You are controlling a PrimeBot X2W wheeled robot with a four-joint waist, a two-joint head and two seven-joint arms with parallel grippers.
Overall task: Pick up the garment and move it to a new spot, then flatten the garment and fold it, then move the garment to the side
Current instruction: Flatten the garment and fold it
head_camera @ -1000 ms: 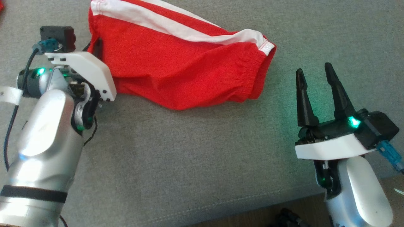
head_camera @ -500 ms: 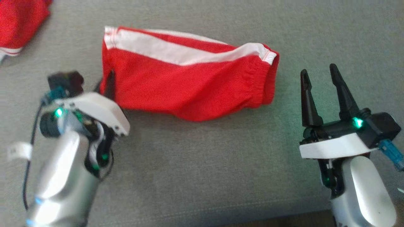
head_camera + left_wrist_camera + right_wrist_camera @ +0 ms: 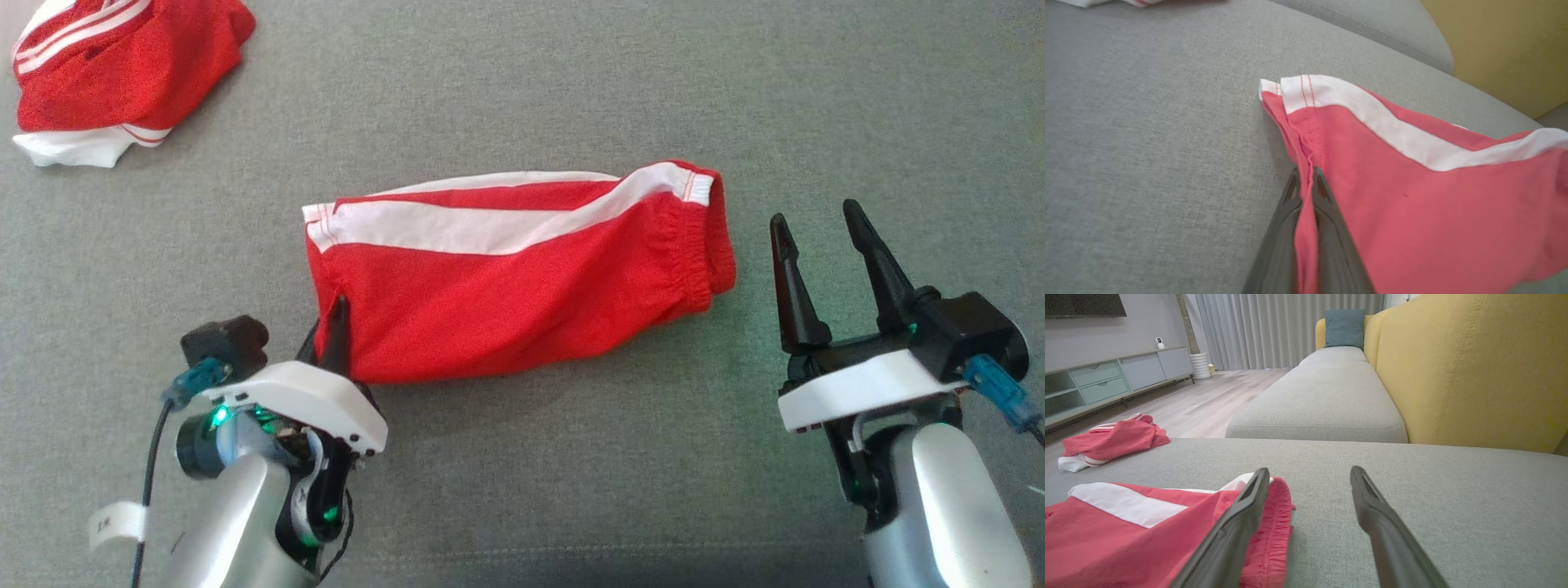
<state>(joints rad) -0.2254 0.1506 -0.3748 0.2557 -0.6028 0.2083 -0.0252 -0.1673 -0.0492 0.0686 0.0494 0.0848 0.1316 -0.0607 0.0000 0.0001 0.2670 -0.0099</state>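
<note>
left gripper (image 3: 1306, 179) jaws pinched on leg hem of red shorts (image 3: 506, 286), likely for dragging; right gripper (image 3: 812, 214) spread, empty, beside waistband

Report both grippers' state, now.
Left gripper: shut on the shorts.
Right gripper: open, empty.

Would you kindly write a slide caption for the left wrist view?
Left end effector shut on the edge of red shorts on a grey cushion.
</note>
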